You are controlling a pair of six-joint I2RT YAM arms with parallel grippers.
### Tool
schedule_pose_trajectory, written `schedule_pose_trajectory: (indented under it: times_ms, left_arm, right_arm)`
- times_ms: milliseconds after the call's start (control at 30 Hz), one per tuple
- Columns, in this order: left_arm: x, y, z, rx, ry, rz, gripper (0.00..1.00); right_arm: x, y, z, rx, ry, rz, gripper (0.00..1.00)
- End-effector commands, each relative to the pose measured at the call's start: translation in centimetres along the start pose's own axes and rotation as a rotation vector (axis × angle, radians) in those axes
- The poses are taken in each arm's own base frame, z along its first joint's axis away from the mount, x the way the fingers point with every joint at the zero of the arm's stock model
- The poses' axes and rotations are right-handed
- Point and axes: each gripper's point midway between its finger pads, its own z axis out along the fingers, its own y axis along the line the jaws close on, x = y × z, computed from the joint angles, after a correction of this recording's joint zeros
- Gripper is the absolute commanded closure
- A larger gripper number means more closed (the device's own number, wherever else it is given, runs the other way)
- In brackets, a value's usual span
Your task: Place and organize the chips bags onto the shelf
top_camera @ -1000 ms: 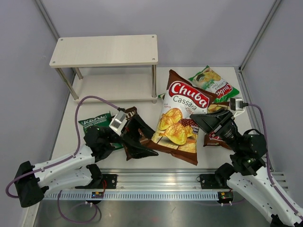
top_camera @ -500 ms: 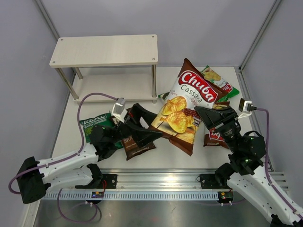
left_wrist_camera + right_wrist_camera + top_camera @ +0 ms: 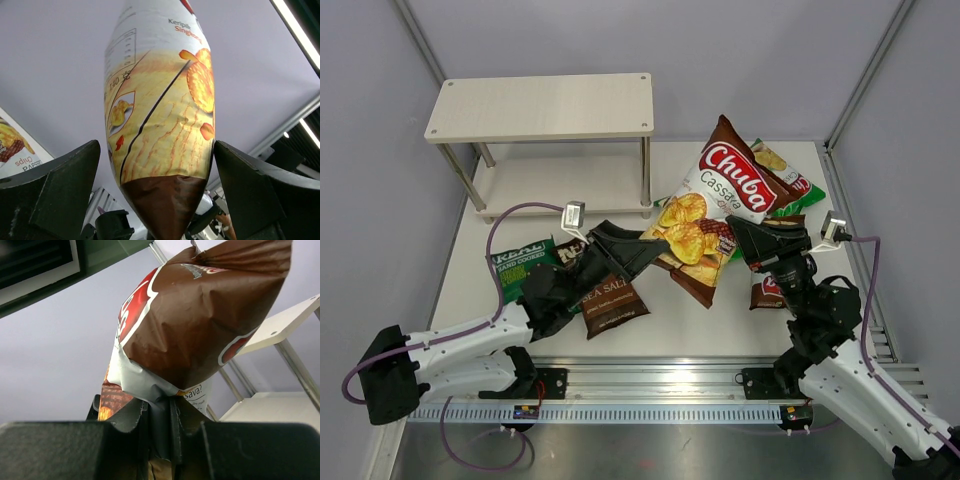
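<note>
A brown Chuba Cassava bag (image 3: 725,195) hangs tilted in the air right of the shelf (image 3: 540,105). My right gripper (image 3: 745,238) is shut on its silver side seam (image 3: 150,390). My left gripper (image 3: 642,250) is open, with its jaws on either side of the bag's lower brown end (image 3: 162,200). The bag touches the right finger, with a small gap at the left one. The Kettle Sea Salt bag (image 3: 610,297) and a dark green bag (image 3: 518,262) lie by my left arm. A green Chuba bag (image 3: 792,183) lies behind the held one. Another brown bag (image 3: 768,292) lies under my right arm.
The shelf's lower board (image 3: 570,180) is bare, as is the top board, which also shows in the right wrist view (image 3: 285,320). A shelf leg (image 3: 645,175) stands close to the held bag's left edge. Grey walls close in the table on three sides.
The brown Chuba bag has moved back, now more upright. Both grippers moved with it. The Kettle bag is uncovered.
</note>
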Motion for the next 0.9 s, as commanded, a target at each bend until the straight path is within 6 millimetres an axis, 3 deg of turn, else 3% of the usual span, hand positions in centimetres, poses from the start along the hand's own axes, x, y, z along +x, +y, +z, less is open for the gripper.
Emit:
schedule_pose_trajectory:
  times_ms: [0,133,200,233,267,300,367,400,433,533,567,600,700,867]
  left_arm:
    - [-2.6,-0.2,1.2,-0.067,-0.112,-0.033,0.01]
    - [-2.2,1.1,1.6,-0.114,-0.110,-0.041,0.01]
    - [-2.2,1.5,1.7,-0.130,-0.120,-0.044,0.08]
    - [-2.1,1.8,1.7,-0.141,-0.119,-0.044,0.14]
    - [-2.3,2.0,1.8,-0.150,-0.128,-0.037,0.32]
    - [-2.4,2.1,1.8,-0.153,-0.135,-0.031,0.43]
    - [-3.0,2.2,1.8,-0.168,-0.147,-0.004,0.56]
    - [-3.2,2.3,1.8,-0.177,-0.146,0.006,0.73]
    - [-3.3,2.8,1.6,-0.198,-0.139,0.018,0.79]
    - [-5.3,3.2,1.5,-0.198,-0.157,0.041,0.90]
    - [-5.1,3.0,1.4,-0.176,-0.128,0.041,0.92]
    - [-5.4,3.0,1.4,-0.167,-0.125,0.041,0.95]
    - [-6.9,2.9,0.9,-0.143,-0.126,0.062,1.00]
    - [-11.0,3.3,-0.7,-0.185,-0.190,0.131,1.00]
  right_arm:
    - [-2.2,1.8,0.5,-0.095,-0.113,-0.083,0.93]
    - [-1.8,1.5,0.9,-0.111,-0.129,-0.070,0.94]
    - [-1.7,1.6,1.2,-0.121,-0.131,-0.070,0.94]
    - [-1.7,1.8,1.3,-0.130,-0.130,-0.066,0.94]
    - [-1.5,1.7,1.4,-0.130,-0.128,-0.068,0.94]
    - [-1.5,1.8,1.4,-0.134,-0.128,-0.071,0.93]
    - [-1.2,1.6,1.3,-0.133,-0.117,-0.075,0.92]
    - [-1.2,1.7,1.2,-0.133,-0.115,-0.078,0.91]
    - [-1.1,1.6,1.1,-0.129,-0.114,-0.084,0.89]
    - [-1.2,1.2,0.7,-0.104,-0.110,-0.104,0.77]
    - [-1.1,1.0,0.5,-0.090,-0.099,-0.119,0.72]
    - [-1.4,0.5,0.5,-0.059,-0.109,-0.120,0.55]
    - [-1.7,-0.1,0.3,-0.007,-0.104,-0.145,0.35]
    - [-1.8,-1.6,-0.3,0.100,-0.065,-0.200,0.21]
